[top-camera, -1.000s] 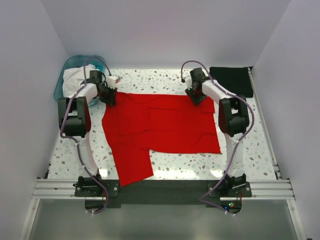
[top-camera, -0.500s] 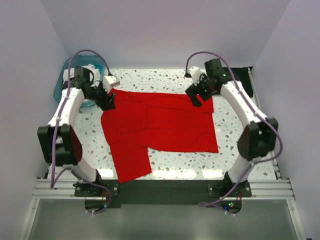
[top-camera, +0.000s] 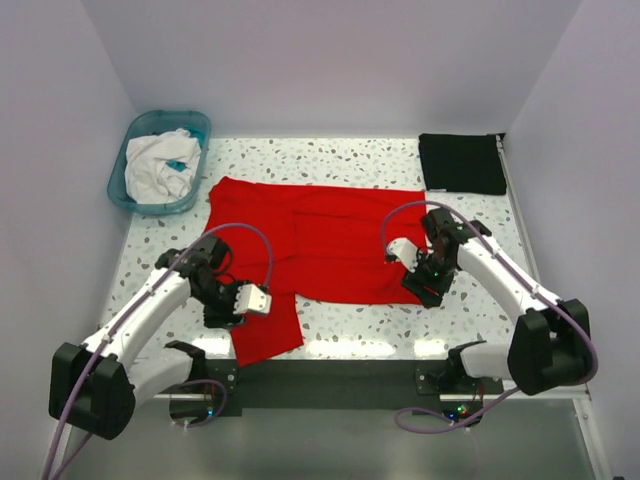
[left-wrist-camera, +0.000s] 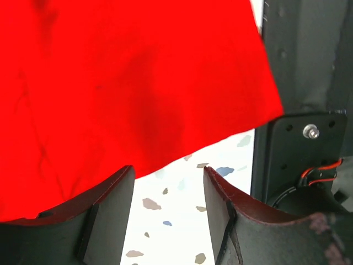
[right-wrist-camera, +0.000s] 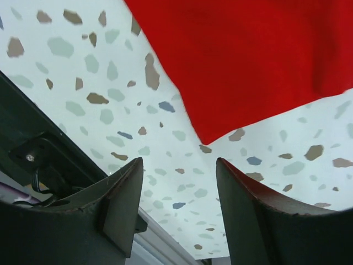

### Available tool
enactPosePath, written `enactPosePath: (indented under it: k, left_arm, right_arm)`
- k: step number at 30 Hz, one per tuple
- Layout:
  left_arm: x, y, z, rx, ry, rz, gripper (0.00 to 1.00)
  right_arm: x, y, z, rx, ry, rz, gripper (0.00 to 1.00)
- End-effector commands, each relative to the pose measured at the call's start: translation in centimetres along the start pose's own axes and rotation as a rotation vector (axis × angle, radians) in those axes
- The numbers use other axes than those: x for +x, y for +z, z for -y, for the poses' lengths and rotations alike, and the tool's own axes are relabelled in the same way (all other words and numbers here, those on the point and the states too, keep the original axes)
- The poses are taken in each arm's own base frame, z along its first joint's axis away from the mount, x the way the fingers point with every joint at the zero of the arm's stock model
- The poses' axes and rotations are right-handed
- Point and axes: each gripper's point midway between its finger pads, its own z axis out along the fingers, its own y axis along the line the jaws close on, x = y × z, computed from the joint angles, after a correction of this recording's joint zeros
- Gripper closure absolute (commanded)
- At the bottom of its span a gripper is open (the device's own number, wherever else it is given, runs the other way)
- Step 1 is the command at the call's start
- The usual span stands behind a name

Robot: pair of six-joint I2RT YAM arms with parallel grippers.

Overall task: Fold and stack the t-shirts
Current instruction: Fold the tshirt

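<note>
The red t-shirt (top-camera: 320,235) lies spread flat mid-table, with one flap reaching the near edge at the left. The black t-shirt (top-camera: 461,163) lies as a folded rectangle at the far right. My left gripper (top-camera: 226,312) is open and empty, low at the left edge of that near flap. In the left wrist view its jaws (left-wrist-camera: 168,172) stand apart over bare table, with the red cloth (left-wrist-camera: 138,83) just ahead. My right gripper (top-camera: 427,288) is open and empty by the shirt's near right corner. In the right wrist view (right-wrist-camera: 179,163) that corner (right-wrist-camera: 248,61) lies just beyond the fingertips.
A teal basin (top-camera: 135,130) holding white cloth stands at the far left corner. The dark rail with the arm bases (top-camera: 330,380) runs along the near edge and shows in both wrist views. White walls enclose the table on three sides.
Both arms have swung from the shirt's far corners down to its near edge. The grippers let go of the far edge, and the shirt lies flat, shifted slightly toward the back.
</note>
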Motion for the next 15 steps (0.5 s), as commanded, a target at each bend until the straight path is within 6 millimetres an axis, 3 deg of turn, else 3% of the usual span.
enactPosePath:
  k: [1,11,15]
  left_arm:
    - [0.6,1.0,0.0,-0.010,0.135,-0.073,0.43]
    - [-0.1,2.6,1.5,0.032,0.225,-0.114,0.43]
    - [1.1,3.4,1.5,0.038,0.237,-0.189,0.42]
  right_arm:
    - [0.7,0.4,0.2,0.066,-0.085,-0.005,0.42]
    - [1.8,4.0,1.2,0.168,-0.125,-0.040,0.51]
    - [1.5,5.4,1.8,0.200,-0.134,-0.044,0.58]
